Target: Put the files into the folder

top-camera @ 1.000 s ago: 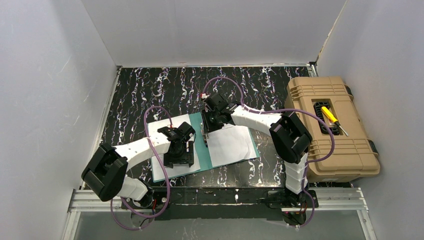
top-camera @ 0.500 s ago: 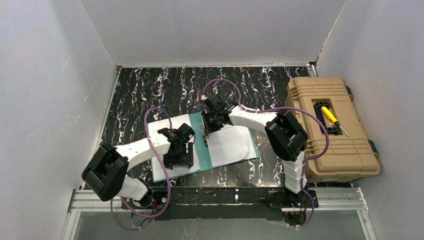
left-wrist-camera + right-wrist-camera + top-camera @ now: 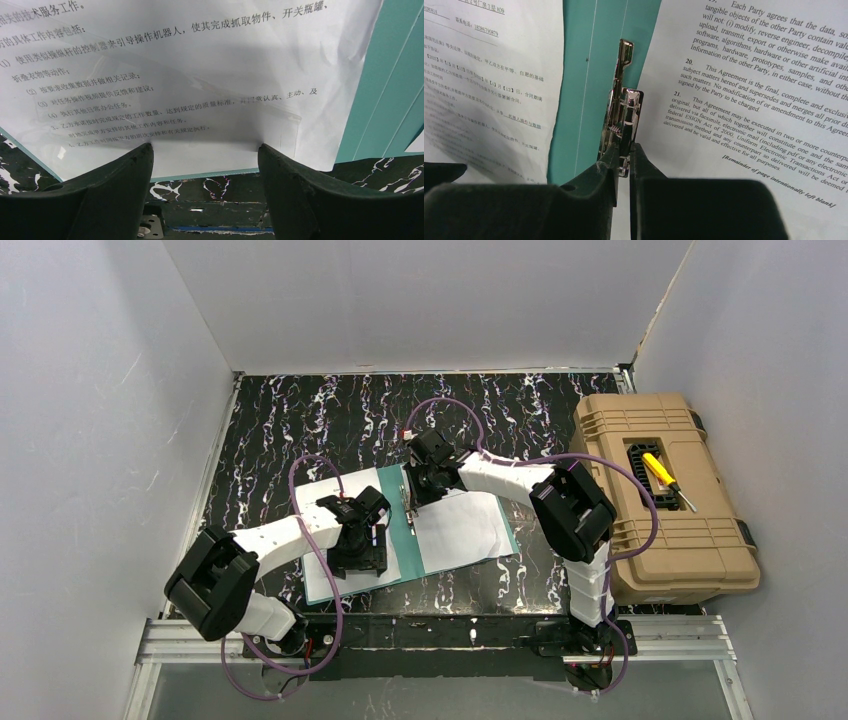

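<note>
A thin teal-green folder (image 3: 398, 532) lies open and flat on the black, white-veined table (image 3: 300, 420), just below the middle of the overhead view. The white paper sheets (image 3: 465, 530) printed with black text lie on it. One covers the left half and one the right, with a bare teal strip between them along the spine. A small metal clip (image 3: 624, 100) sits on that strip, at the edge of the right-hand sheet. The right arm's tool (image 3: 624, 152) reaches in from the right of the frame to the upper end of the spine. Its jaws stand almost together, and the lower end of the clip is pinched in the slit between them. The left arm's tool (image 3: 205, 147) is over the lower edge of the left-hand sheet, fingers spread wide with nothing held between them. The fingertips meet the paper's bottom margin, though I cannot tell if they press on it. At the right edge of the table sits a tan plastic toolbox (image 3: 610, 440), well apart from the folder, with a yellow-handled screwdriver (image 3: 660, 473) lying in the recess of its lid.
</note>
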